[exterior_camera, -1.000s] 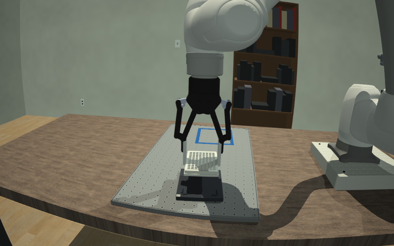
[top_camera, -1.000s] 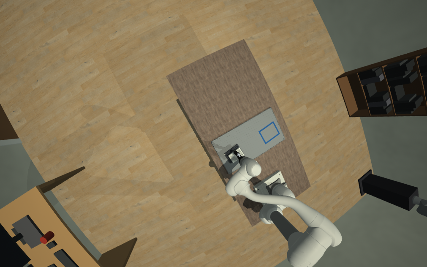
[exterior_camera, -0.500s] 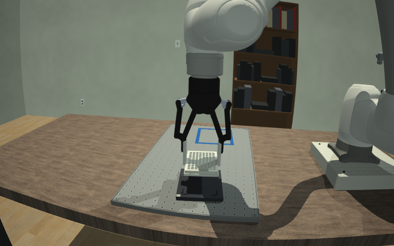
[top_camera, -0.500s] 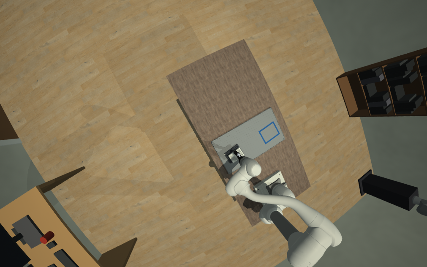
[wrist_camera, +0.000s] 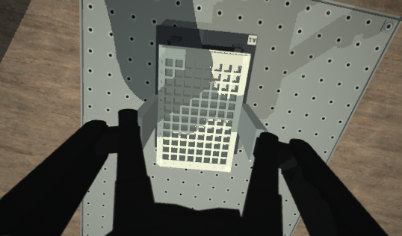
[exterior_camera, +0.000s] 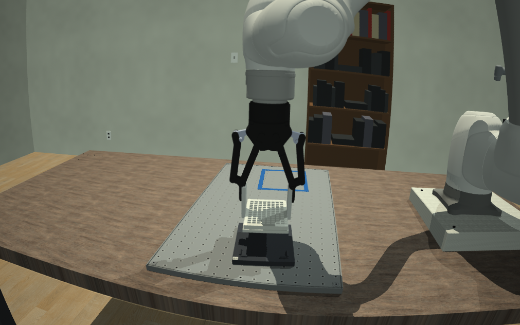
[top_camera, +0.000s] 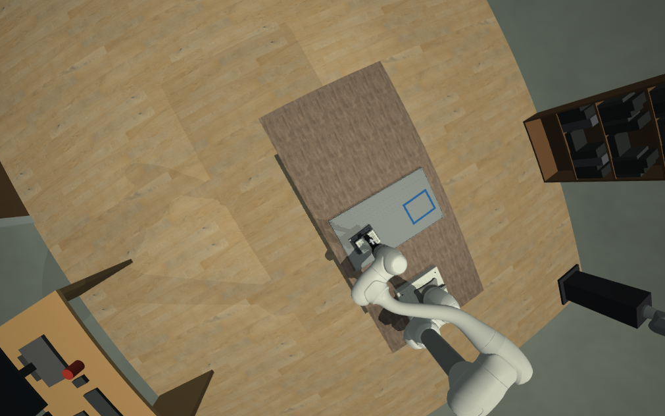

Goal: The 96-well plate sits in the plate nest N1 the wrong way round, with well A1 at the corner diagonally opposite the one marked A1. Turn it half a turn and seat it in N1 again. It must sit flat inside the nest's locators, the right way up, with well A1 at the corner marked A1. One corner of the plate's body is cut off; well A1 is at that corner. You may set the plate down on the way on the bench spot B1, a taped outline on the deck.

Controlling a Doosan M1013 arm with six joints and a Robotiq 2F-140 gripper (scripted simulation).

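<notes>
My gripper (exterior_camera: 266, 199) is shut on the white 96-well plate (exterior_camera: 265, 215) by its two long sides and holds it level a little above the black plate nest N1 (exterior_camera: 263, 250). In the wrist view the plate (wrist_camera: 199, 108) fills the middle, with the grey finger pads on both sides and the nest (wrist_camera: 206, 37) showing past its far edge. The A1 mark (wrist_camera: 252, 39) is at the nest's far right corner in that view. I cannot make out the plate's cut corner. The plate also shows in the overhead view (top_camera: 366, 239).
The nest stands at the near end of a grey perforated deck on a wooden table. The blue taped outline B1 (exterior_camera: 282, 179) is at the deck's far end. The arm's white base (exterior_camera: 476, 226) stands to the right.
</notes>
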